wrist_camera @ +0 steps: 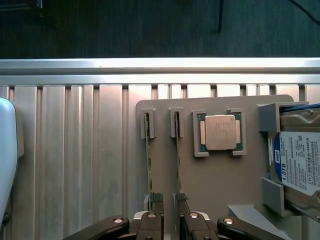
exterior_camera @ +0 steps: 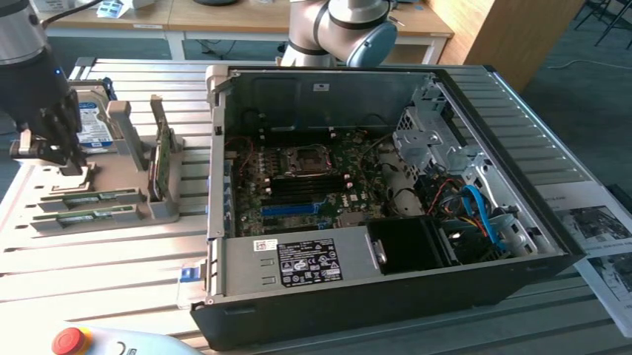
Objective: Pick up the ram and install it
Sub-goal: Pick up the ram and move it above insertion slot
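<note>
Surface: a slatted aluminium table (exterior_camera: 109,274). An open PC case (exterior_camera: 395,296) fills the centre of the exterior view. A grey fixture (exterior_camera: 40,188) sits at centre left, papers (exterior_camera: 602,222) at the right edge and a red stop button (exterior_camera: 71,340) at lower left. Wooden desks (exterior_camera: 247,18) run along the top of the frame, with dark floor beyond.

Pose: the arm (exterior_camera: 29,66) comes down at upper left, wrist vertical, over the fixture's far end. The gripper (wrist_camera: 169,199) is released: its fingertips stand a little apart, with bare fixture plate between them and nothing grasped.

Task item: the ram (wrist_camera: 177,155) stands on edge in its fixture slot, its near end just under one fingertip. A second ram (wrist_camera: 148,160) stands in the neighbouring slot.

Differences between views: the wrist view shows a CPU (wrist_camera: 220,132) seated in a recess beside the rams, and a hard drive (wrist_camera: 300,165) beyond it. The exterior view shows a wider card (exterior_camera: 163,159) on edge at the fixture's end nearest the case.
</note>
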`<state>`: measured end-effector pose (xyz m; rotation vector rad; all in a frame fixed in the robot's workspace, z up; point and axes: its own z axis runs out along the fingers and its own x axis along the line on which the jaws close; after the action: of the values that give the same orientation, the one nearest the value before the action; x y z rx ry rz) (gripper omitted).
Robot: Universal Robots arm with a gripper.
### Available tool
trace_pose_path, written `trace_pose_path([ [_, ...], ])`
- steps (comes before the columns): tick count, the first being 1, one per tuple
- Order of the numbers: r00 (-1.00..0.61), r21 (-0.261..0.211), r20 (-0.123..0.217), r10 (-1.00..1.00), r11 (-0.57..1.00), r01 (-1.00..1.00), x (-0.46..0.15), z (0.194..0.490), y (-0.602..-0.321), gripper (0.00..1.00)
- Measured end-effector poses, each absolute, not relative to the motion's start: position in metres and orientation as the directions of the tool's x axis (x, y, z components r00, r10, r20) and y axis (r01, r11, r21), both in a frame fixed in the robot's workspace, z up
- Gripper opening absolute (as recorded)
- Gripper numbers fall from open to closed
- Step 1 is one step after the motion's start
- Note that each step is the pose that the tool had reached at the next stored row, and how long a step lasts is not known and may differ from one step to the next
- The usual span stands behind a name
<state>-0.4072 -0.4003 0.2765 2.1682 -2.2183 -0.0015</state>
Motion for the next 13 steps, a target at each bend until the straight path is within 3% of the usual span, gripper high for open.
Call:
trace_pose_path([
  [13, -0.022, 0.028, 0.028, -0.999, 0.023, -0.999, -0.407, 0.263, -0.400, 0.24],
])
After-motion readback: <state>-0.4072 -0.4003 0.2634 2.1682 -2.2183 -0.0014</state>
